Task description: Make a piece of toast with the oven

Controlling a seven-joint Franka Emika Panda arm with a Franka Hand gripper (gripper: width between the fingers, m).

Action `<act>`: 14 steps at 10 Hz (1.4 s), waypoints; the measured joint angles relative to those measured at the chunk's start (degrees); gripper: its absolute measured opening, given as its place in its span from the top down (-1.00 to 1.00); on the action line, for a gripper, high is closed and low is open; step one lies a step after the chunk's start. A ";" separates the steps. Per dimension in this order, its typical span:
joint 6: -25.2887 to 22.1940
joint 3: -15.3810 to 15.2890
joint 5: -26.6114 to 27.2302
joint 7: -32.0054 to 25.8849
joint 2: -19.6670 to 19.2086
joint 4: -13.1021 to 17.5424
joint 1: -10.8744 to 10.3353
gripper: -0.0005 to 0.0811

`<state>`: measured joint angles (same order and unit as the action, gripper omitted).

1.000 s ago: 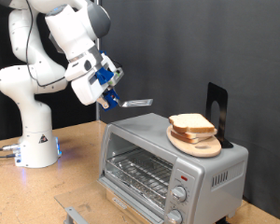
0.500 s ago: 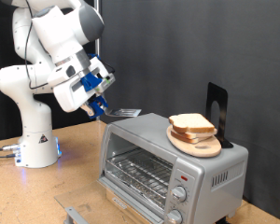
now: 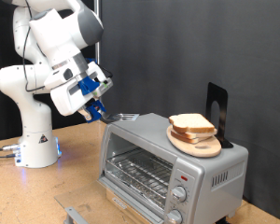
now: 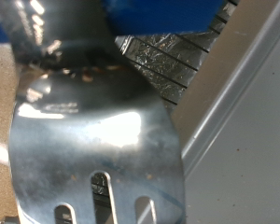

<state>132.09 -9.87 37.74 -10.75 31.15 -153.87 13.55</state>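
The silver oven [image 3: 149, 159] stands on the table with its glass door open and the wire rack showing inside. On its top, a round wooden board [image 3: 198, 145] carries two stacked pale bread slices, and the piece of toast [image 3: 190, 122] is in that stack. My gripper [image 3: 97, 112] is off the oven's upper corner, on the exterior view's left, shut on a metal spatula [image 3: 124, 117]. The spatula's tip hovers over the edge of the oven's top. In the wrist view the slotted spatula blade [image 4: 103, 140] fills the frame beside the oven's striped interior.
A black upright stand [image 3: 216, 110] rises behind the board on the oven's top. The arm's white base [image 3: 35, 145] sits at the exterior view's left with cables beside it. The metal handle of the open oven door is at the front. Two knobs [image 3: 180, 194] face front.
The arm swung down and towards the exterior view's left, carrying the spatula with it. The blade dropped from above the oven to its top's left edge.
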 joint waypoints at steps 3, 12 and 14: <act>-0.36 -3.94 -5.41 6.78 -2.92 4.28 0.21 -0.12; -0.71 -8.57 -11.12 13.74 -13.30 13.18 0.23 -0.12; -0.68 -9.31 -11.12 13.75 -13.53 13.32 0.20 -0.12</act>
<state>131.41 -19.17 26.61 3.00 17.62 -140.55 13.75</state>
